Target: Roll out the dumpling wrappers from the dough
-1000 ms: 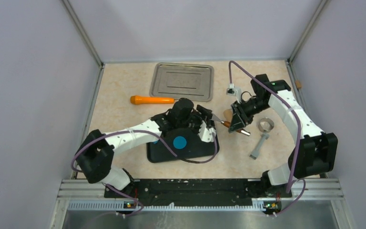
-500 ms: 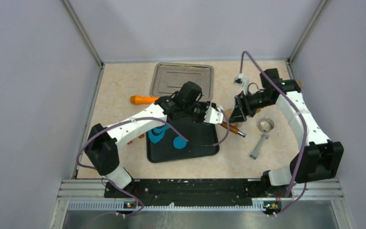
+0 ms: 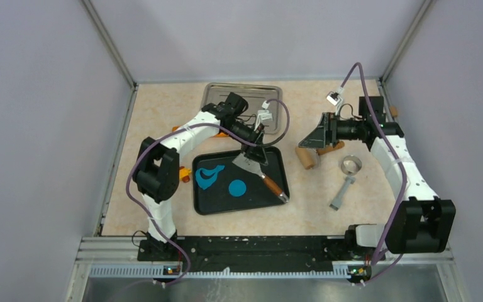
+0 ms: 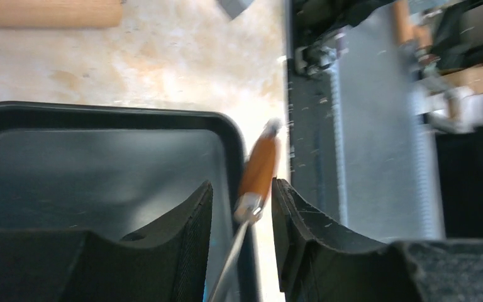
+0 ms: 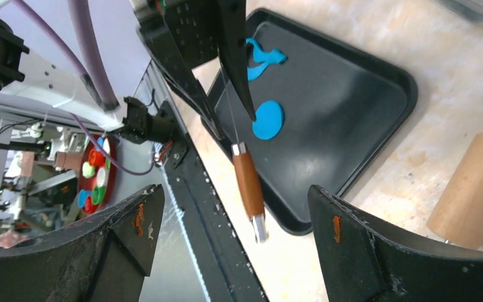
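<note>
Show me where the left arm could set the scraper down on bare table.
Bare table lies between the black tray and the cutter, toward the near edge, and at the far left beside the metal tray. It is crowded around the rolling pin and cutter, and where the left gripper holds the scraper over the black tray.

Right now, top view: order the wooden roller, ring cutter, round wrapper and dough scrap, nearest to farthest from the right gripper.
1. wooden roller, right beside the right gripper.
2. ring cutter, farther right.
3. round wrapper, mid black tray.
4. dough scrap, tray's left end.
</note>
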`<state>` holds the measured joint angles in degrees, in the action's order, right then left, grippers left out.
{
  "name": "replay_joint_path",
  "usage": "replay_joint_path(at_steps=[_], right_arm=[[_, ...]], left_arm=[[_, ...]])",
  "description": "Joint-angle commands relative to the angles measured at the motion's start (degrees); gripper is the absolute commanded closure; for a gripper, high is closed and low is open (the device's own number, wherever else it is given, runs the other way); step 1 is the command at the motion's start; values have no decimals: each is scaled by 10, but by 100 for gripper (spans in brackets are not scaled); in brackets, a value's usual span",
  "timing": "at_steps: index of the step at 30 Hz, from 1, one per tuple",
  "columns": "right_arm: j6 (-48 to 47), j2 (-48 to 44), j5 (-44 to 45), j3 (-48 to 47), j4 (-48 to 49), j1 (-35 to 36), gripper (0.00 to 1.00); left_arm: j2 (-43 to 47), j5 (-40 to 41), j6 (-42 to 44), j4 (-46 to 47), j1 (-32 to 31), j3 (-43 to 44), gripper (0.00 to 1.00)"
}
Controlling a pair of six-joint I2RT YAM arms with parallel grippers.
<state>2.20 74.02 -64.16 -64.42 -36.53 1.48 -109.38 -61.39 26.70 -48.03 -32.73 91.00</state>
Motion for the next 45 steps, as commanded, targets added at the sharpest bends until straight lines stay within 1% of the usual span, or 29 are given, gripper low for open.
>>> replay_joint_path(at_steps=[1,2,3,4,5,7,11,13,14,15,16,17,19,20,21,23,26,27,29,32,35,38,43,45], right_arm=[[24,-7,-34,17,16,1,15],[26,-5,-37,25,12,1,16],[28,-7,-36,37,12,1,17],[28,-10,-34,50,13,1,17],[27,-16,-30,64,14,1,18],[25,-27,-14,88,13,1,19],[12,-48,22,114,7,1,21],[1,-48,33,112,-2,1,21],[-2,-48,38,109,-6,1,21],[-3,-49,39,106,-7,1,21],[-2,-51,40,104,-7,1,21],[-1,-53,42,102,-8,1,21],[-1,-58,46,99,-9,1,21],[-3,-59,48,98,-12,1,21],[-7,-59,50,98,-16,1,21],[-12,-61,55,98,-21,1,21],[-14,-63,63,100,-24,1,21],[-14,-64,64,101,-24,1,21],[-15,-67,65,102,-23,1,21],[-13,-69,64,106,-17,1,21],[-4,-69,63,113,-4,1,21],[7,-69,60,121,5,1,21],[4,-69,61,120,0,1,21],[4,-69,63,119,-1,1,21]], left_arm=[[31,-178,-251,170,11,-44,100],[29,-188,-307,204,13,-54,100],[29,-190,-343,235,16,-61,100],[30,-186,-370,256,17,-69,100],[31,-176,-377,265,18,-73,100],[31,-159,-370,263,18,-76,100],[18,-156,-367,261,18,-76,100],[14,-143,-347,241,18,-70,100],[16,-117,-320,216,19,-63,100],[20,-79,-285,186,19,-55,94],[28,-27,-253,146,18,-42,77],[37,33,-234,122,18,-32,65],[66,125,-181,80,20,-25,51],[79,169,-167,74,20,-28,47],[91,200,-151,61,24,-30,44],[101,251,-101,21,29,-30,41],[99,315,15,-95,31,-21,38],[101,333,48,-128,30,-28,37],[121,362,98,-156,30,-71,34],[171,402,137,-134,30,-163,32],[189,431,156,-113,30,-219,32],[185,452,157,-80,29,-252,32],[153,443,153,-57,29,-268,33],[145,449,148,-29,29,-277,33]])
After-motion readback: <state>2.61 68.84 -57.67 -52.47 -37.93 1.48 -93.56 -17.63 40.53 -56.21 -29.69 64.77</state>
